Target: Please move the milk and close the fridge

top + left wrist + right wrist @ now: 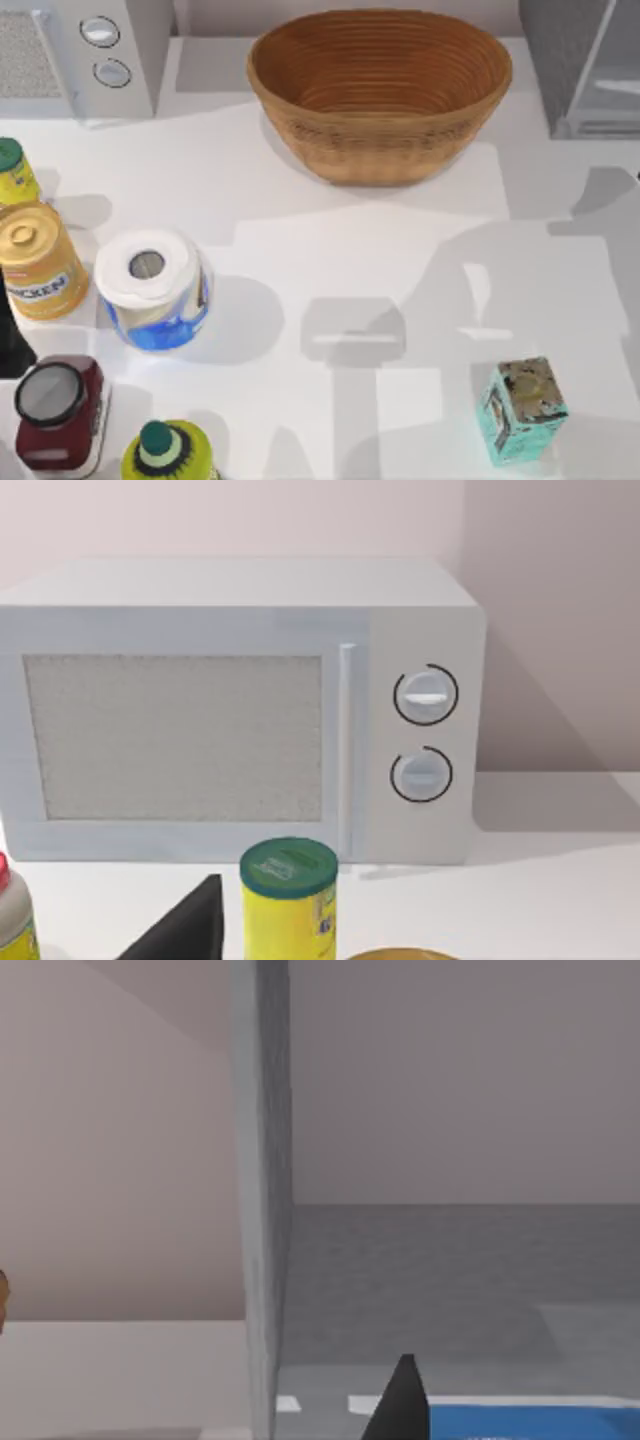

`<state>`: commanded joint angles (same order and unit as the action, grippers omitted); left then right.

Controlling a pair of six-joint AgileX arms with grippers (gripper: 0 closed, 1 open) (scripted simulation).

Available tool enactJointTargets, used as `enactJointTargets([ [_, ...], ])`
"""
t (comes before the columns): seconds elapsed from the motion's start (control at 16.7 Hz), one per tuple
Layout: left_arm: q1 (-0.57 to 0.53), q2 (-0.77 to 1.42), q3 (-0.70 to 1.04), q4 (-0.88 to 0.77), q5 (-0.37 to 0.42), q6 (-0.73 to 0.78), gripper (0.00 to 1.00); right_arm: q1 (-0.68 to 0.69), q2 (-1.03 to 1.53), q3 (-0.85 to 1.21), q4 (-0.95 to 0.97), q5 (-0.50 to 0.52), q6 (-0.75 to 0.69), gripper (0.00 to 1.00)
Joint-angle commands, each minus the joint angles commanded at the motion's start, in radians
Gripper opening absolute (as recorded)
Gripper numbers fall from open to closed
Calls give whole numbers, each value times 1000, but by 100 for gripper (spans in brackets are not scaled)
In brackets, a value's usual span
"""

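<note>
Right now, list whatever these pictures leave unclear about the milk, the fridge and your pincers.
- Small blue milk carton: cut off by the right wrist view's edge.
- Large grey box-shaped fridge: cropped at the top view's corner; door angle unclear.
- Right pincer, left pincer: only dark tips, grip unreadable.

The yellow canister [40,262] reads "CKEN" (partly cut off).

The blue milk [530,1422] sits just beside the right claw's dark fingertip [400,1405]. The grey fridge [575,65] stands open, its floor and walls ahead of that claw.
</note>
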<state>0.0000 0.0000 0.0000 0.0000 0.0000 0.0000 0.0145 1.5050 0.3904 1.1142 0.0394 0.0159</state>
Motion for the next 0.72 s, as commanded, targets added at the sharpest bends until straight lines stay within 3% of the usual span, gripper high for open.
enactJointTargets([
  [0.36, 0, 0, 0, 0, 0, 0, 100, -22, 70, 71, -65, -22, -5, 0],
  [0.72, 0, 0, 0, 0, 0, 0, 100, -97, 338, 478, -321, -89, -28, 0],
])
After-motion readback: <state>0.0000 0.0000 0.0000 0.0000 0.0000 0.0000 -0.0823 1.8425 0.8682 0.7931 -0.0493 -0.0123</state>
